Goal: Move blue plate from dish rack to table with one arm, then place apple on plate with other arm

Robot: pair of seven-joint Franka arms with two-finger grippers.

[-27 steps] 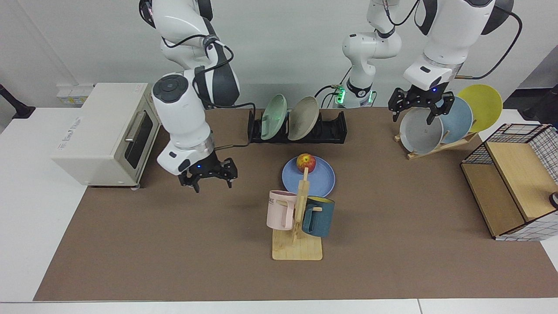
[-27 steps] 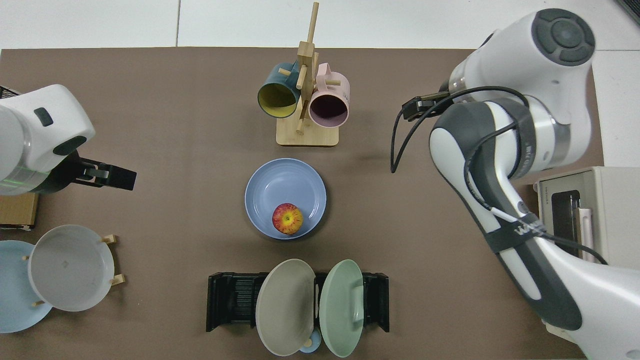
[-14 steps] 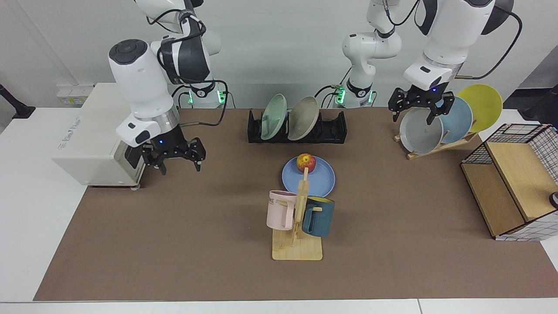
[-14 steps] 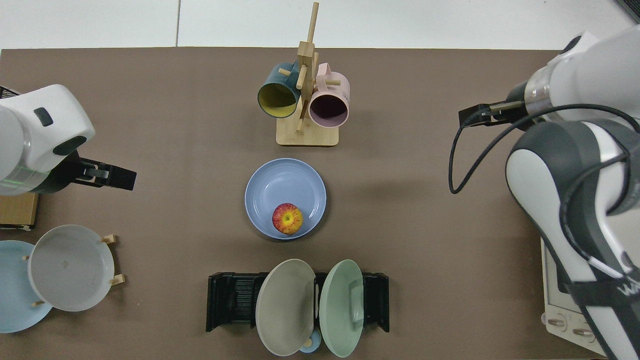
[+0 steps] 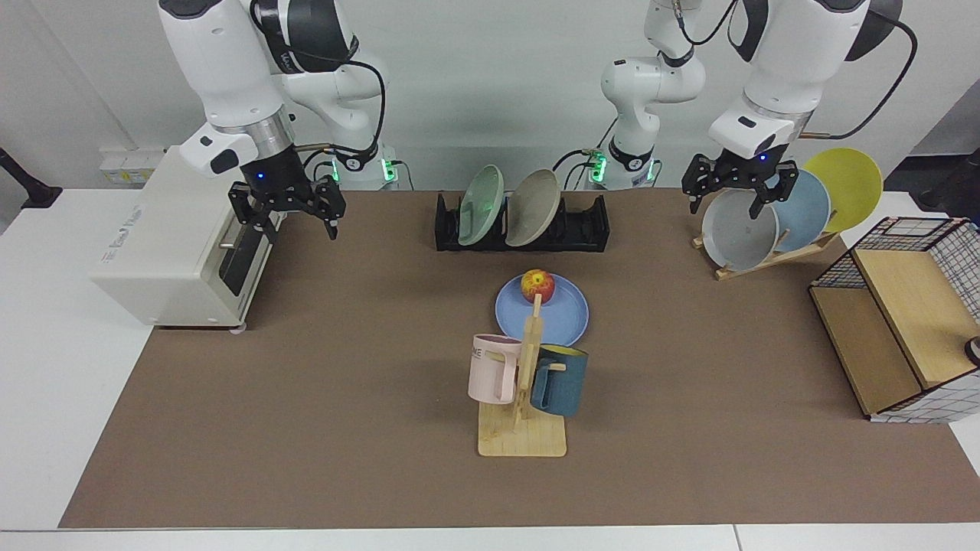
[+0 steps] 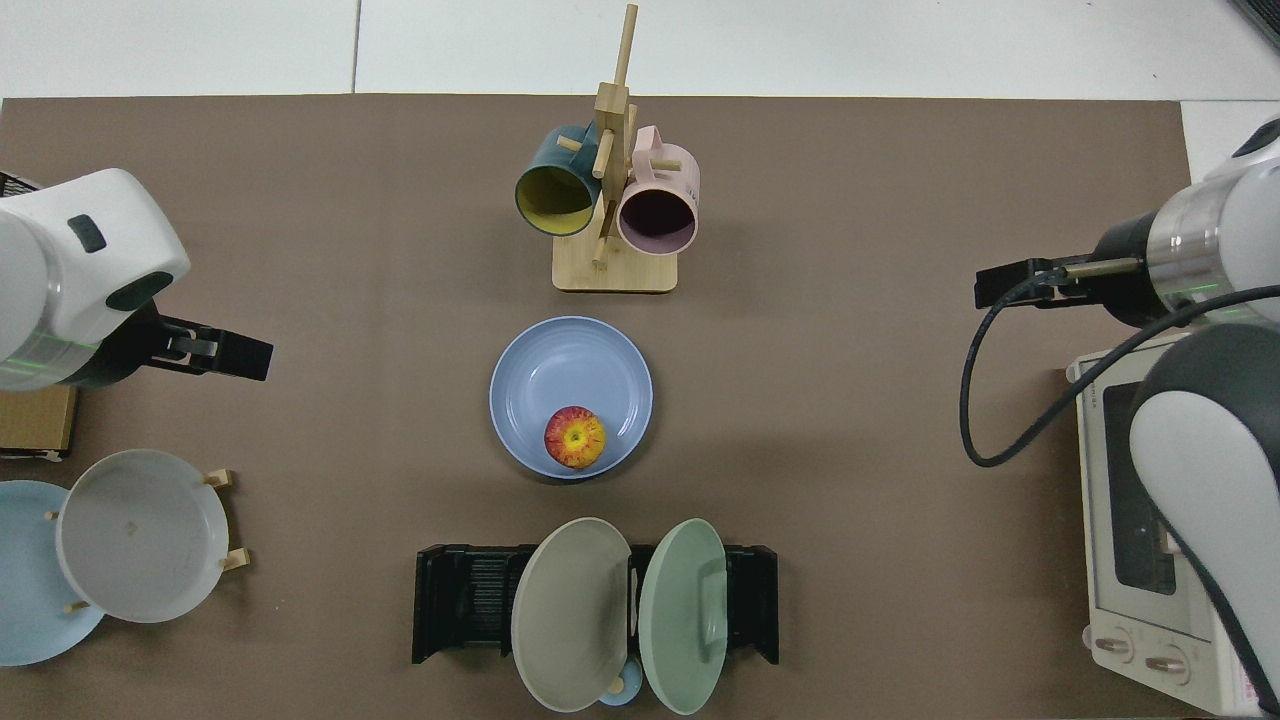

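The blue plate (image 5: pixel 565 317) (image 6: pixel 560 372) lies flat on the brown mat of the table (image 5: pixel 306 398) (image 6: pixel 850 450), just in front of the black dish rack (image 5: pixel 586 226) (image 6: pixel 460 600). The red and yellow apple (image 5: pixel 537 285) (image 6: pixel 575 437) rests on the plate, near the rim closest to the rack. My right gripper (image 5: pixel 300 231) (image 6: pixel 990 287) hangs open and empty, high beside the toaster oven and far from the plate. My left gripper (image 5: pixel 723 208) (image 6: pixel 258 358) waits open and empty in the air by the wooden plate stand.
A cream toaster oven (image 5: pixel 176 237) (image 6: pixel 1140 500) stands at one end. A wooden mug tree (image 5: pixel 524 383) (image 6: pixel 610 200) holds a pink and a teal mug. A green plate (image 5: pixel 481 205) and a beige plate (image 5: pixel 532 207) stand in the rack. A wooden stand holds the grey plate (image 5: pixel 739 233). A wire-framed wooden shelf (image 5: pixel 903 337) sits nearby.
The right arm has risen and swung back from the middle of the mat to the toaster oven, its gripper open throughout. Left arm, plate and apple have not moved.
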